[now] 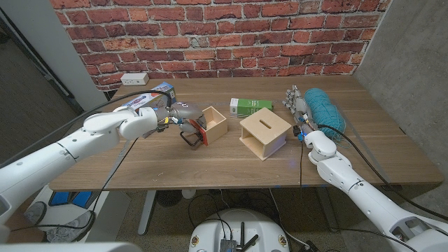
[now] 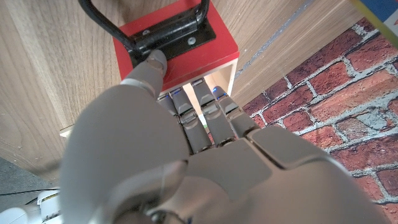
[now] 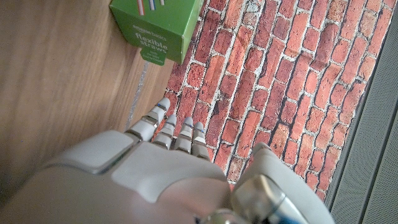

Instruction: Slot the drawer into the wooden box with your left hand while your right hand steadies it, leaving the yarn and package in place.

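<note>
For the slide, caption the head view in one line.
Left hand grips the red-fronted drawer beside the wooden box; right hand waits near the yarn.

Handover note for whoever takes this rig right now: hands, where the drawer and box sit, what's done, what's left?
Left hand: holds the light wooden drawer with red front and black handle, out of the box, left of it.
Right hand: open, fingers apart, beside the teal yarn, not touching the box.
Wooden box with slotted top: mid-table, empty opening.
Green package: behind it.
Done: drawer grasped.
Left: steady box, slot drawer in.
</note>
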{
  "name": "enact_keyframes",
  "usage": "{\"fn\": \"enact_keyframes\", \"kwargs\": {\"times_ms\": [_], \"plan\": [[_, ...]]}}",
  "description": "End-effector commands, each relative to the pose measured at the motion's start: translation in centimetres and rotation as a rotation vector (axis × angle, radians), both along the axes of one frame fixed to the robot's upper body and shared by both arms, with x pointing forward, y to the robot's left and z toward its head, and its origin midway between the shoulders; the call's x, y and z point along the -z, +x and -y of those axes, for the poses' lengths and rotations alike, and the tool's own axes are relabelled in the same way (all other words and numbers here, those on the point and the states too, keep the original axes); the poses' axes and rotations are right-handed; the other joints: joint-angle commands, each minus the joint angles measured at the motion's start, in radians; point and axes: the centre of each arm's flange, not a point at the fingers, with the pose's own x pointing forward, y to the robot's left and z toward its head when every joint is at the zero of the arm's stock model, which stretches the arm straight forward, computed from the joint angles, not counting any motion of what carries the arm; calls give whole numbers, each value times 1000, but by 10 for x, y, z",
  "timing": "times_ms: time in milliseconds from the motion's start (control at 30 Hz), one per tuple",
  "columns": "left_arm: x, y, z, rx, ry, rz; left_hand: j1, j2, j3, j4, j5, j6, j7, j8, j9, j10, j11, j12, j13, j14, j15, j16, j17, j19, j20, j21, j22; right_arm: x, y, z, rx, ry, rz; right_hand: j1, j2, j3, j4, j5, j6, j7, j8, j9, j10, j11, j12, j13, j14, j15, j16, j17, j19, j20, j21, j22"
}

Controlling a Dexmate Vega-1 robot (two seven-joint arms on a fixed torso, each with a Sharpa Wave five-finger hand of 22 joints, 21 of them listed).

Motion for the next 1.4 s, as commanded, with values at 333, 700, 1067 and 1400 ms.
{"fn": "enact_keyframes", "kwargs": {"times_ms": [333, 700, 1067, 1400], "plan": [[-5, -1, -1, -23, 5, 27, 27, 28, -10, 1, -3, 74, -9, 10, 5, 83, -6, 6, 11, 93, -115, 11, 9, 31, -163, -4, 3, -2, 1, 1, -4, -5, 0, -12, 28, 8, -1, -1, 9, 0, 3, 2, 4, -2, 9, -1, 4, 7, 4, -2, 2, 6, 2, 6], [-19, -2, -2, -35, 16, 28, 30, 35, -18, 2, -5, 84, -14, 8, 4, 103, -7, 6, 13, 116, -115, 14, 11, 35, -162, -6, 3, -5, 0, 2, -7, -14, 1, -13, 28, 9, -1, -2, 8, 0, 3, 2, 3, -3, 8, -1, 4, 6, 4, -4, 2, 5, 2, 6], [-31, -5, -2, -35, 28, 12, 32, 36, -23, 2, -5, 91, -21, 10, 10, 110, -7, 3, 15, 125, -116, 12, 11, 37, -162, -7, 3, -8, -1, 4, -23, -27, -9, -13, 28, 11, -1, -2, 7, 0, 3, 2, 5, -3, 9, -1, 4, 7, 5, -6, 2, 4, 2, 6], [-36, -25, 12, -56, 28, 2, 33, 35, -27, 1, -6, 91, -25, 11, 13, 109, -8, -1, 15, 123, -116, 7, 10, 34, -162, -9, 2, -16, 2, 10, -56, -42, -3, -14, 28, 11, 0, -3, 8, 0, 3, 2, 4, -1, 9, -1, 4, 6, 6, -7, 2, 4, 2, 6]]}}
